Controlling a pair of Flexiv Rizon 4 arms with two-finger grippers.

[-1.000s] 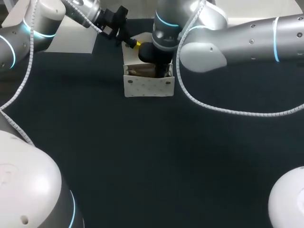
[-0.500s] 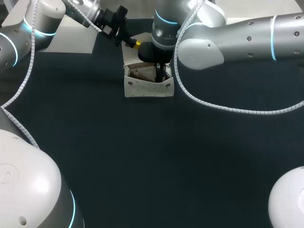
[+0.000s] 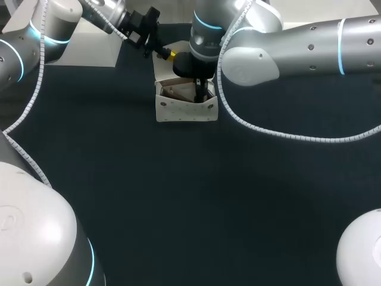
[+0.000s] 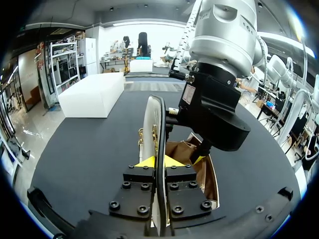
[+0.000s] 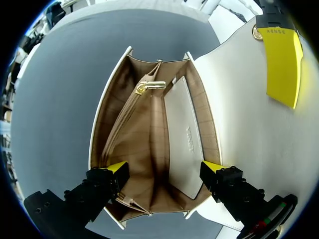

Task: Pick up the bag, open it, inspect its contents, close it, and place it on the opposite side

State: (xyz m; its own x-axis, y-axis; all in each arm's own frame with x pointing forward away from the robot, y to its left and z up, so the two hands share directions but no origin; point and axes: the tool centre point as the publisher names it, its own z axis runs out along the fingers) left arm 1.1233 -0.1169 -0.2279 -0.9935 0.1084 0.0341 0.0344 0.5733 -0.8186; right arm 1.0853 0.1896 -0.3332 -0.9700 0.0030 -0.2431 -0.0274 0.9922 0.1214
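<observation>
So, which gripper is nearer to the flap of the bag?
Left. The left gripper is shut on the flap, one finger on each face. The right gripper is open over the mouth of the bag, beside the flap.

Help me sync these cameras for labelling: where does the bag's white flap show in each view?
Head view: flap stands upright behind the bag, pinched by the left jaws.
Left wrist view: flap edge-on, clamped between the left jaws.
Right wrist view: flap spreads wide beside the open mouth, off to one side of the right jaws.
Shared landmark: the tan lining, visible in all three.
</observation>
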